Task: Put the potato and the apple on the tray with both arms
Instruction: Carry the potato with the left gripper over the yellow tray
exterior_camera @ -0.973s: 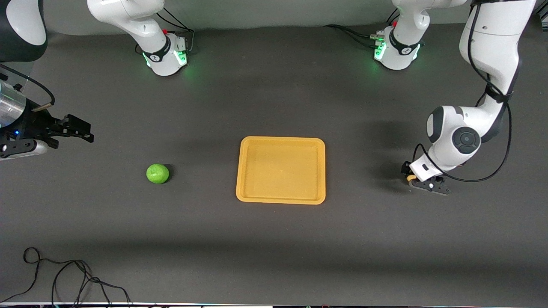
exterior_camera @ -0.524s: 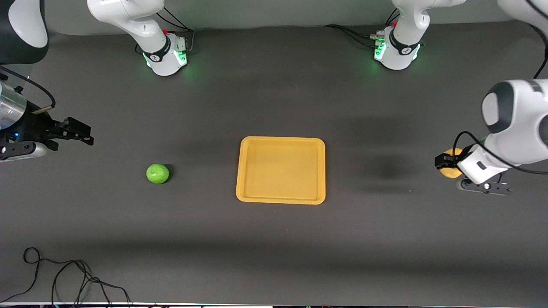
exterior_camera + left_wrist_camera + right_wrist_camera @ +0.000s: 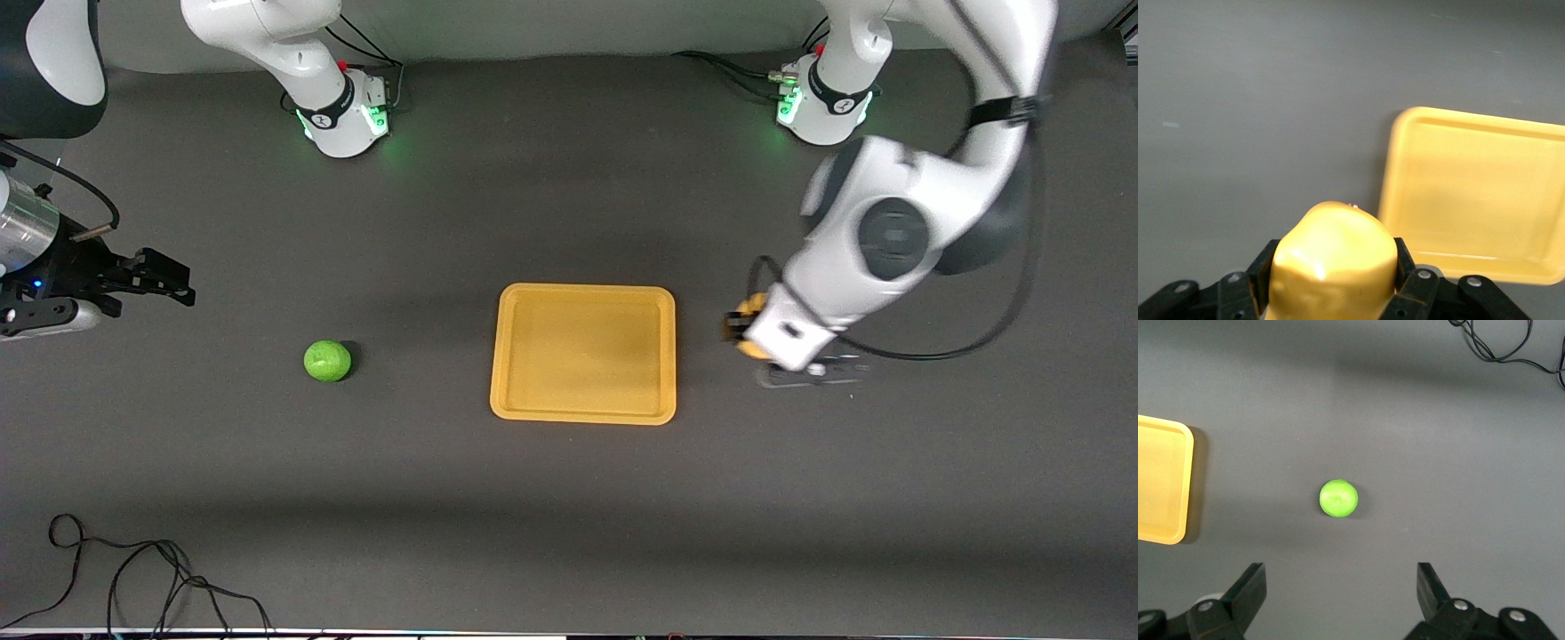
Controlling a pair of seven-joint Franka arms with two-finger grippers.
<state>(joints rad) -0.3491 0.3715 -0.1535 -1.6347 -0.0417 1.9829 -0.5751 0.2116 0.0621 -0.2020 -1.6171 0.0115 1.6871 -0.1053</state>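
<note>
The orange-yellow tray lies in the middle of the table; it also shows in the left wrist view. My left gripper is shut on the yellow-tan potato, held in the air over bare table just off the tray's edge at the left arm's end. Only a sliver of the potato shows in the front view. The green apple rests on the table toward the right arm's end; it shows in the right wrist view. My right gripper is open and empty, in the air above the table beside the apple.
A black cable lies coiled near the front camera at the right arm's end; it shows in the right wrist view. The arm bases stand at the table's back edge.
My left gripper has lifted the potato off the table, swung out toward the table's end, then come back toward the tray. The right gripper has hardly moved.
</note>
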